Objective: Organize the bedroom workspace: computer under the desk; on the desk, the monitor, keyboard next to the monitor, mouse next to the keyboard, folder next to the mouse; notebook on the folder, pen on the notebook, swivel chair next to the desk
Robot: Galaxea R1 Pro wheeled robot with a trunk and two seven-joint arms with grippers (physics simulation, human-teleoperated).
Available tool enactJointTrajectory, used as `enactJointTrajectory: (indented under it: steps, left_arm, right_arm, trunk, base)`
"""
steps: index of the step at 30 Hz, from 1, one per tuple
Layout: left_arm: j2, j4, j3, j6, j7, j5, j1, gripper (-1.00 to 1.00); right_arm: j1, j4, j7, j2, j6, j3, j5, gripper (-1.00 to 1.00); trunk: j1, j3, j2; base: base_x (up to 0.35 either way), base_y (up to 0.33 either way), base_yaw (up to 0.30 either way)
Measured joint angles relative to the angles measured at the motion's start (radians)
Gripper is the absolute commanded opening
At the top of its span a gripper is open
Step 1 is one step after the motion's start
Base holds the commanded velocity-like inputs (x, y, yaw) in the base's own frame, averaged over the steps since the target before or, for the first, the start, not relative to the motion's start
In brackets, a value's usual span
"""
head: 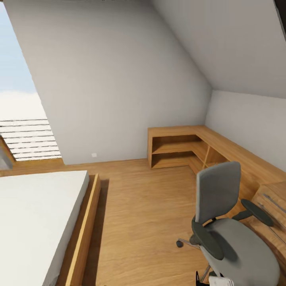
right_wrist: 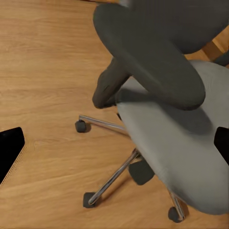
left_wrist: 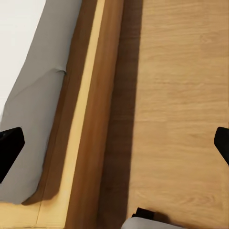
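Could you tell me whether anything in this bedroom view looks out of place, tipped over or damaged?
Nothing looks damaged, spilled or tipped. The swivel chair stands upright on the wood floor, beside the light-wood drawer chest, and its seat is bare. The bed and the wooden corner shelving look orderly.

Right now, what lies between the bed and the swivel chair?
Bare wood plank floor in the head view, from the bed frame to the swivel chair.
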Motion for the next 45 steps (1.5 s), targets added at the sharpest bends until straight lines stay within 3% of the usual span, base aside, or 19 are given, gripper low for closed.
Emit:
enactJointTrajectory:
  steps: [14, 45]
  left_arm:
    - [0.0, 0.0, 0.002, -0.001, 0.005, 0.0, 0.0, 1.0]
    - [0.0, 0.003, 0.0, 0.001, 0.002, 0.0, 0.0, 1.0]
  right_arm:
    - [0.0, 0.004, 0.002, 0.002, 0.002, 0.001, 0.0, 1.0]
    - [0.0, 0.029, 0.006, 0.0, 0.002, 0.005, 0.0, 1.0]
  trunk:
    - [0.0, 0.001, 0.0]
    - [-0.001, 0.001, 0.0]
  base:
    - [0.166, 0.0, 0.268]
    - [0.324, 0.0, 0.008]
